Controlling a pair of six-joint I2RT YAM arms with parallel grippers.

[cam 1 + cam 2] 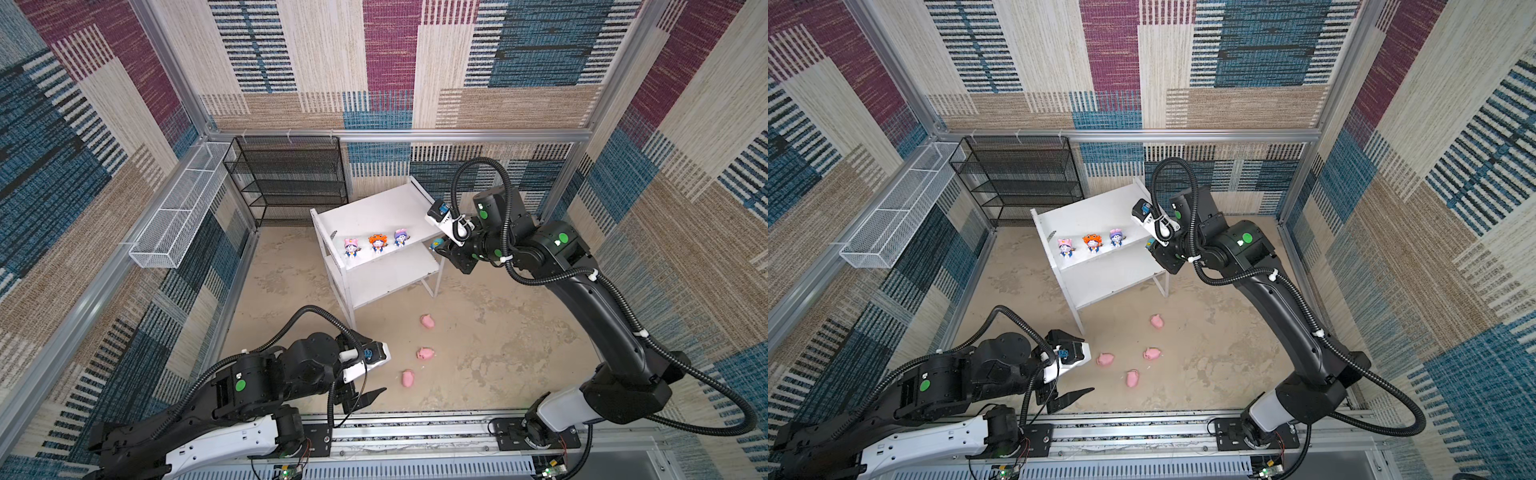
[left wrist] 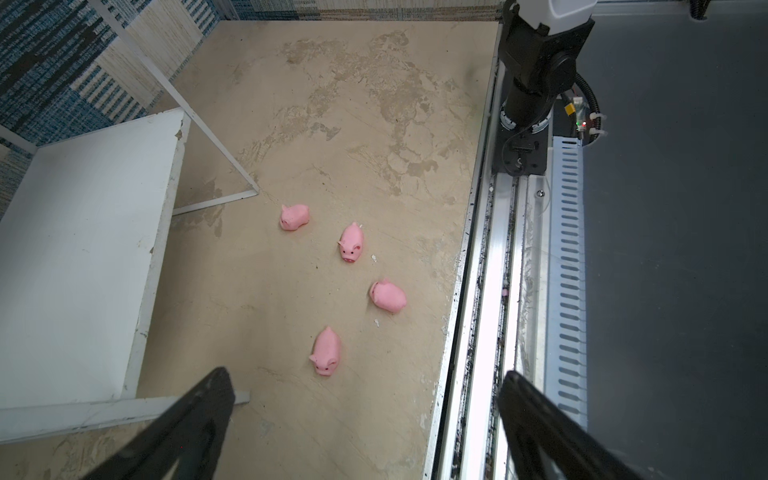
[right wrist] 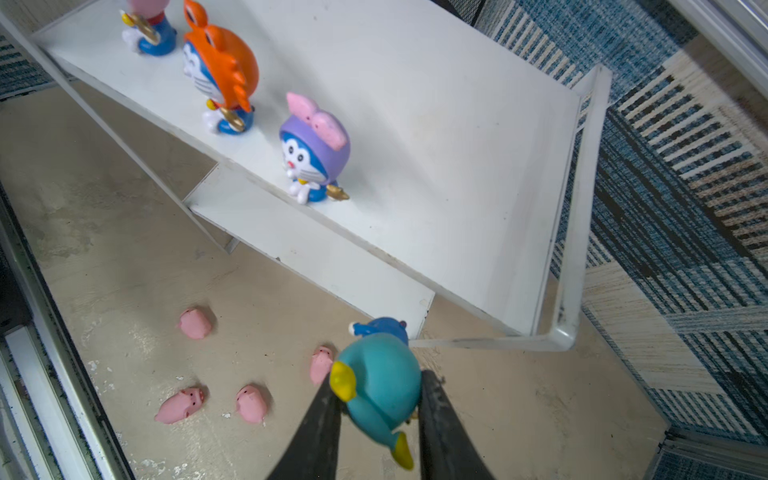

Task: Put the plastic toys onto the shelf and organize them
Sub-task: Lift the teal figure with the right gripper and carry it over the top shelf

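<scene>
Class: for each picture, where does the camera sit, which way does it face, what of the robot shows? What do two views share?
Top view: high at the front, looking down at the shelf; left arm and right arm show.
Top view: alongside, same direction; same arms.
Left wrist: looks down past open left fingers at the pigs.
Right wrist: looks past right fingers gripping the teal figurine at the shelf.
Shared: all four pigs, both wrist views.

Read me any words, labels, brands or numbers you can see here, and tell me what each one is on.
None can be read.
The shelf, the figurines on it, the teal figurine in the right end effector, and the pigs show no lettering.
The green stickers are plain dots.
</scene>
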